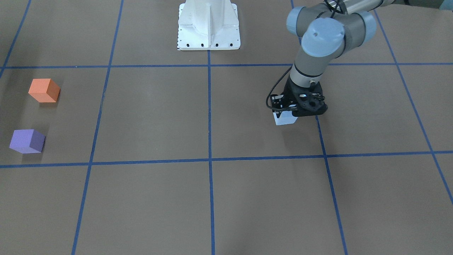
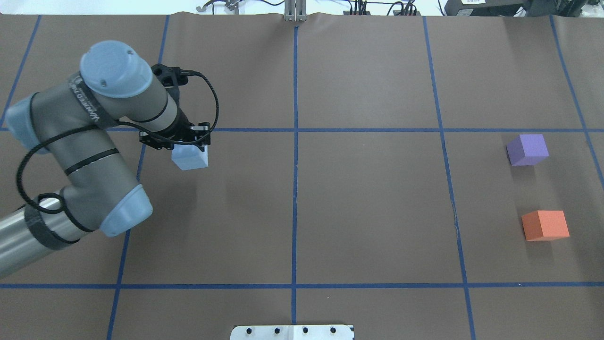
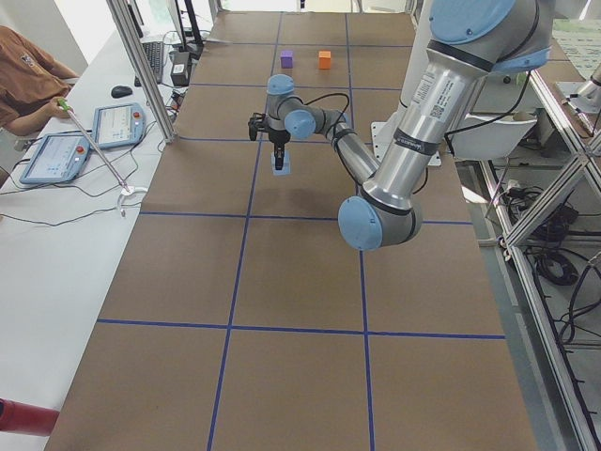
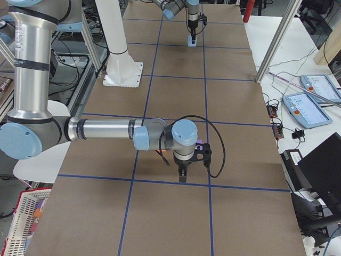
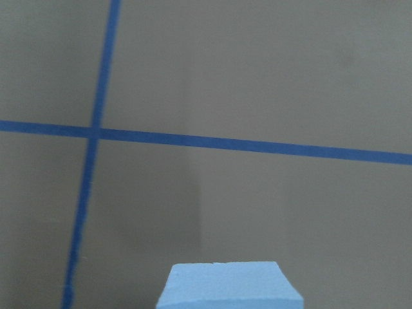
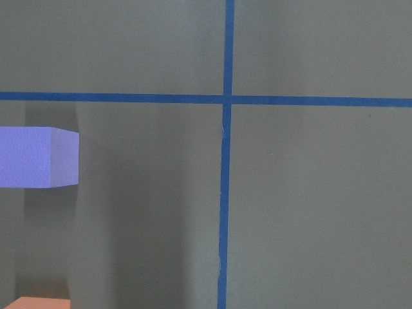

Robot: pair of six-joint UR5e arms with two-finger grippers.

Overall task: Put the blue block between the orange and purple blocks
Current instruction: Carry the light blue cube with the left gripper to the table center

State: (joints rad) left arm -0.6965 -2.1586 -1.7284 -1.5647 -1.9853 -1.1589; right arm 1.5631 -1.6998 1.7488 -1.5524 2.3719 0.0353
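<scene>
The left gripper (image 2: 189, 147) pinches the blue block (image 2: 191, 159), with the orange block (image 2: 545, 225) and purple block (image 2: 527, 149) well apart to its right, so carrying and placing remain; the right gripper is empty, but I cannot tell whether it is open or closed.

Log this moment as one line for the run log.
left end effector: at blue block, grip unclear | right end effector: near purple block, empty, open or closed unclear | orange block: gap to purple unfilled

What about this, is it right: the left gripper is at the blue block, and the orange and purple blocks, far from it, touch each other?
No. The orange block and the purple block do not touch: the overhead exterior view shows bare table between them. The rest holds: the left gripper is at the blue block, far from both.
</scene>
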